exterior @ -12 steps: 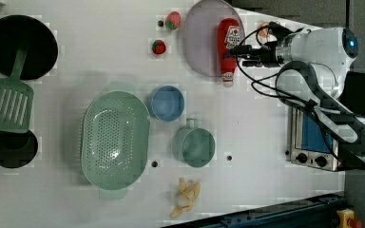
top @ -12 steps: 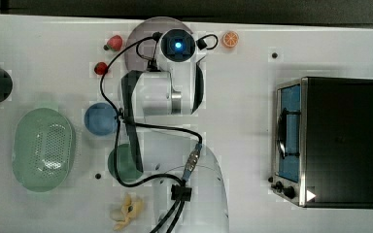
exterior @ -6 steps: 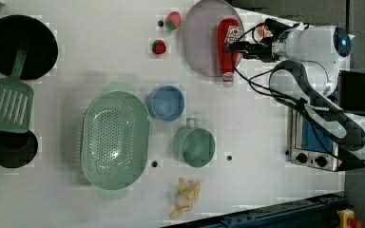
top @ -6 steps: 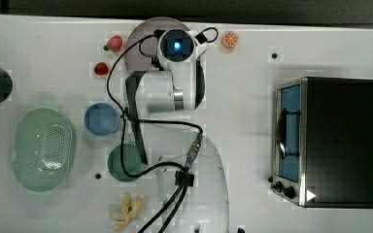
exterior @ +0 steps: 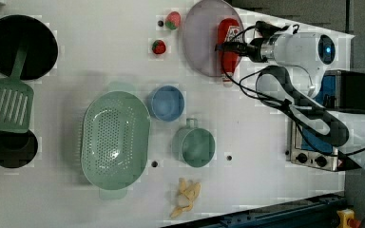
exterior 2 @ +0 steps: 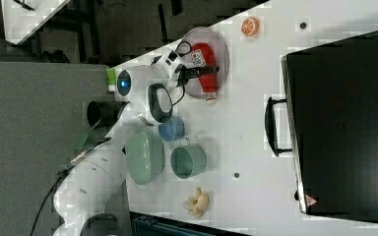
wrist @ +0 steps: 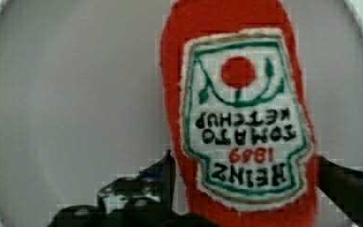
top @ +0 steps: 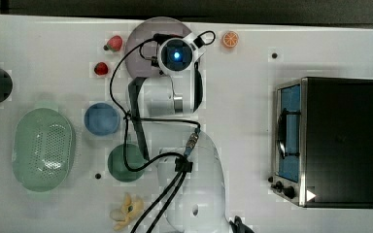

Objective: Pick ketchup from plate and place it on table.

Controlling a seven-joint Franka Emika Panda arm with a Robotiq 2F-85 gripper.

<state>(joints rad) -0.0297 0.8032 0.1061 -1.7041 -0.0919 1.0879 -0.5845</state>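
Where the white table (exterior: 100,61) ends, dark floor (exterior 2: 128,24) begins.

- Ketchup (wrist: 238,118): soft red cloth, matt and slightly fuzzy; stitched white label with embroidered black and red lettering.
- Plate (wrist: 75,118): smooth matt mauve-grey surface, plastic in look.
- Table (top: 233,116): smooth white top, low sheen.
- Arm housing (top: 194,194): glossy white plastic shell; black rubbery cables.
- Toaster oven (top: 337,141): matt black casing, brushed metal front frame, at 3 o'clock in the top view.
- Colander (exterior: 115,140): pale green perforated plastic, satin finish.
- Mug (exterior: 197,147): smooth green, slight gloss.
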